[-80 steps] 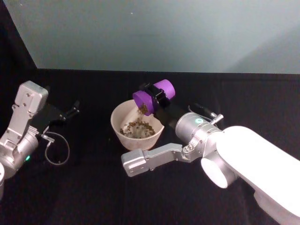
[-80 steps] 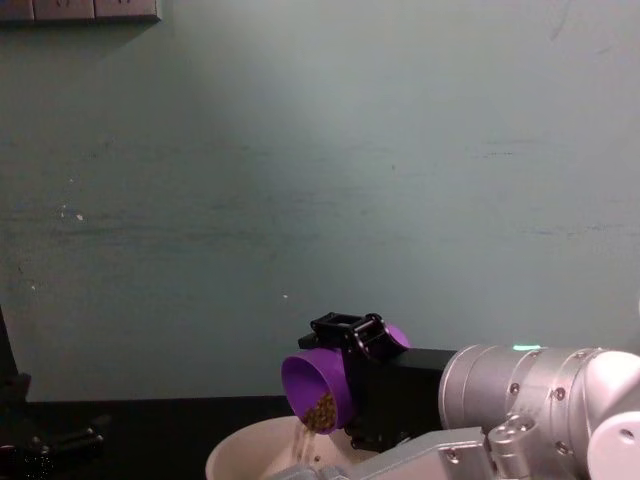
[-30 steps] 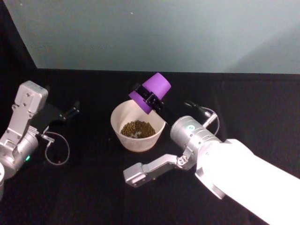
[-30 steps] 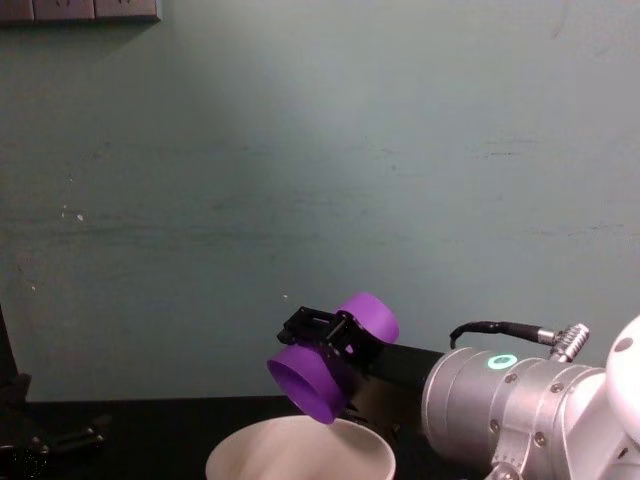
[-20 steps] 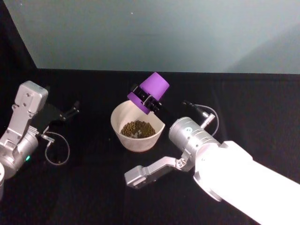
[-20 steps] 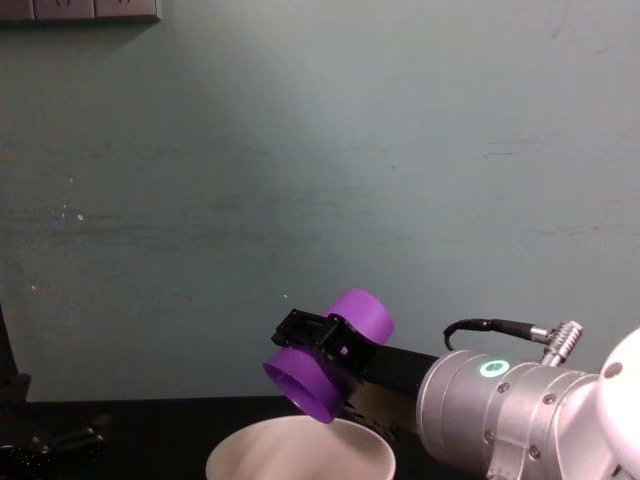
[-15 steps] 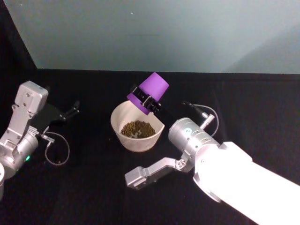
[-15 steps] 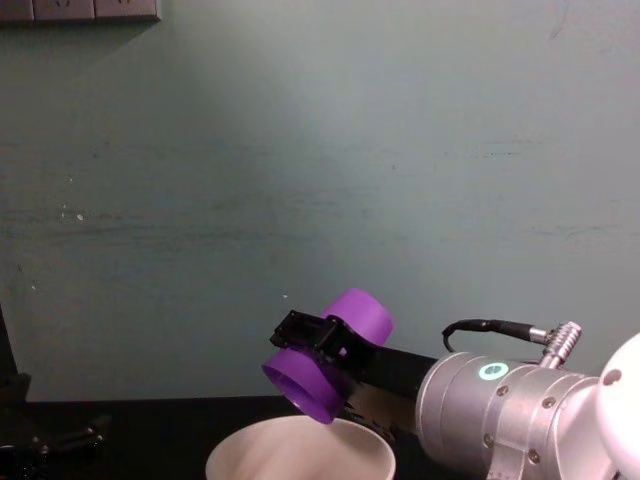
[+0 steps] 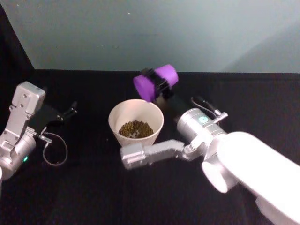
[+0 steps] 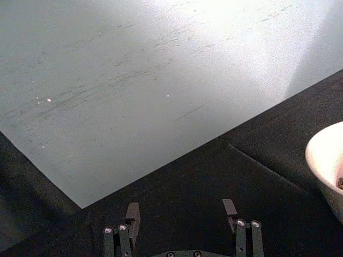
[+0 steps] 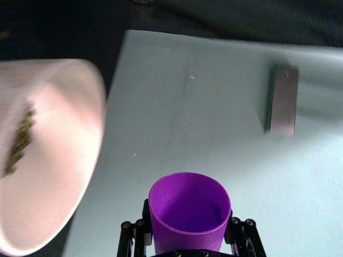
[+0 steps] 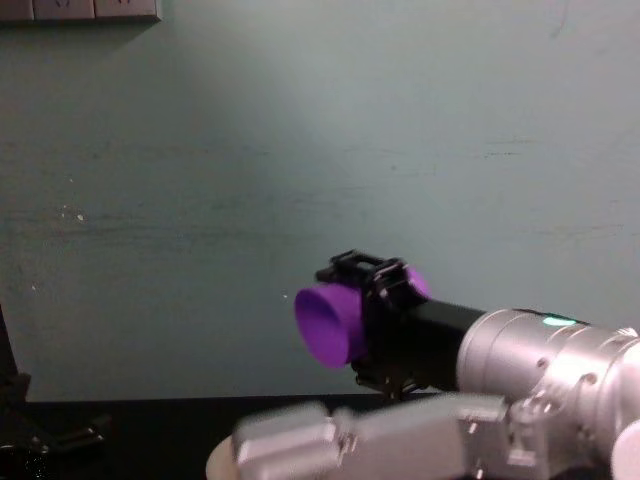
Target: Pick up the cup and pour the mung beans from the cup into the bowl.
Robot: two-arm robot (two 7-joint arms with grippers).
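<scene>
The black desk [image 9: 93,197] carries one thing, the bowl, set in the middle where either arm could reach it. The right arm [image 9: 253,164] does the work: it reaches in from the right, with a silver link crossing just in front of the bowl. The left arm [image 9: 21,122] is parked at the desk's left edge, well apart from the bowl. The left jaws are spread with nothing between them, as the left wrist view shows.

The bowl [image 9: 136,110] stands upright under the reach of the right arm, so anything tipped from the cup falls inside its wide rim.

The cup [image 9: 144,87] is in the air, above and just behind the bowl's far rim. The right jaws are clamped across its middle, which leaves the mouth free. It lies about level with its mouth turned to the left. The right wrist view looks into the cup [image 11: 188,214], and it seems empty.

The beans [image 9: 135,128] lie in a small heap at the bottom of the bowl.

Half a second ago the cup hung mouth-down over the far rim. It has since rolled back to level and lifted clear. Further back, beans were streaming out of it, and none fall now. The pour looks finished, and what probably remains is to right the cup and set it down.
</scene>
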